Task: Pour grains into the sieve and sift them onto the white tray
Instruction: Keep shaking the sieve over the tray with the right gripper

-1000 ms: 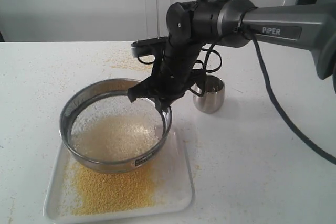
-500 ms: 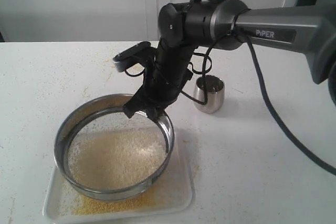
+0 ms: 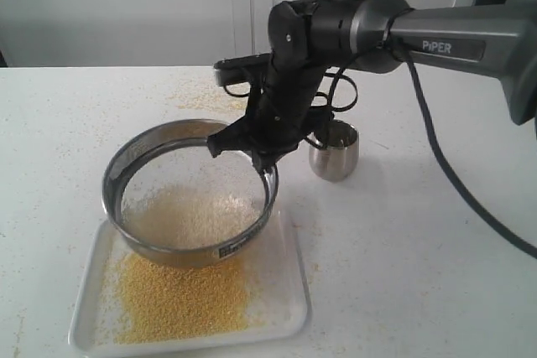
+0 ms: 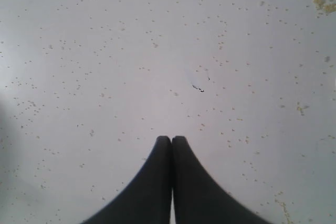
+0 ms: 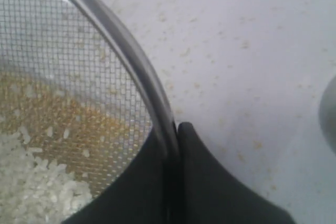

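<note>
sifting: i'd shake the sieve level over the white tray.
right hand: clamped on sieve rim.
grains: pale bits in sieve, meal on tray.
left hand: pinched closed, empty.

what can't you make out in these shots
- Exterior view: the print on the sieve's label is too small and blurred to read.
- Exterior view: the steel cup's inside is hidden by the right arm and its own wall.
- Exterior view: the white tray under the sieve is covered.
- Left hand: only in its wrist view, over speckled table; where it is can't be placed.
</note>
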`<state>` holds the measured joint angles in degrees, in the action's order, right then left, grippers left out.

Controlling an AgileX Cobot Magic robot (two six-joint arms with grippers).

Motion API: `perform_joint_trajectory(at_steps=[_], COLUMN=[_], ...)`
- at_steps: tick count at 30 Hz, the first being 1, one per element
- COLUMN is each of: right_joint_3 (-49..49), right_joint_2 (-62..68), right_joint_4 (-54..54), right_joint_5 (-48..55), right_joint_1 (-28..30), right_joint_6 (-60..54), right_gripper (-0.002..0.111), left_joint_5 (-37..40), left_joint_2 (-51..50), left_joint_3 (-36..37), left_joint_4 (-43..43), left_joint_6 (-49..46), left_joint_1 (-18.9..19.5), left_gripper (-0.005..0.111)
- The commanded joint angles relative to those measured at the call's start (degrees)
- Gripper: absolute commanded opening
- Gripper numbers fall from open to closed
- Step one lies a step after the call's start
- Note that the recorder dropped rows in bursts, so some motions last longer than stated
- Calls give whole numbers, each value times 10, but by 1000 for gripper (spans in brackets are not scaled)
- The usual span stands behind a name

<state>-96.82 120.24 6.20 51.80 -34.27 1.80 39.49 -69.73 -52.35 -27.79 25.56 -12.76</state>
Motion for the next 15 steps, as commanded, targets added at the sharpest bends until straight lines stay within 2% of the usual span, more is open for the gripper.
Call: perform_joint_trajectory(at_steps=[1, 2, 3, 6, 7, 9, 12, 14, 15], right_joint_3=[-5, -5, -5, -4, -4, -4, -6, -6, -6], right_joint_2=[-13, -13, -13, -13, -13, -13, -14, -14, -14], right_joint_4=[117, 123, 112, 47, 43, 87, 127, 59, -5], right_joint_5=[48, 61, 59, 4, -7, 1, 72, 38, 9], right_joint_1=[0, 0, 2, 14, 15, 4, -6, 3, 11], right_joint_6=[-218, -271, -257, -14, 25, -41, -293, -161, -8], right_gripper=[0, 0, 0, 0, 0, 0, 0, 0, 0], left_joint_5=[6, 6, 6, 6, 6, 6, 6, 6, 6], left_joint_2=[5, 5, 5, 5, 5, 5, 5, 5, 5], left_joint_3=[4, 4, 4, 4, 4, 4, 4, 4, 4], left_joint_4=[-1, -1, -1, -1, -1, -1, -1, -1, -1], left_joint_6=[2, 2, 2, 2, 2, 2, 2, 2, 2], left_joint_1=[1, 1, 1, 1, 1, 1, 1, 1, 1], left_gripper=[0, 0, 0, 0, 0, 0, 0, 0, 0])
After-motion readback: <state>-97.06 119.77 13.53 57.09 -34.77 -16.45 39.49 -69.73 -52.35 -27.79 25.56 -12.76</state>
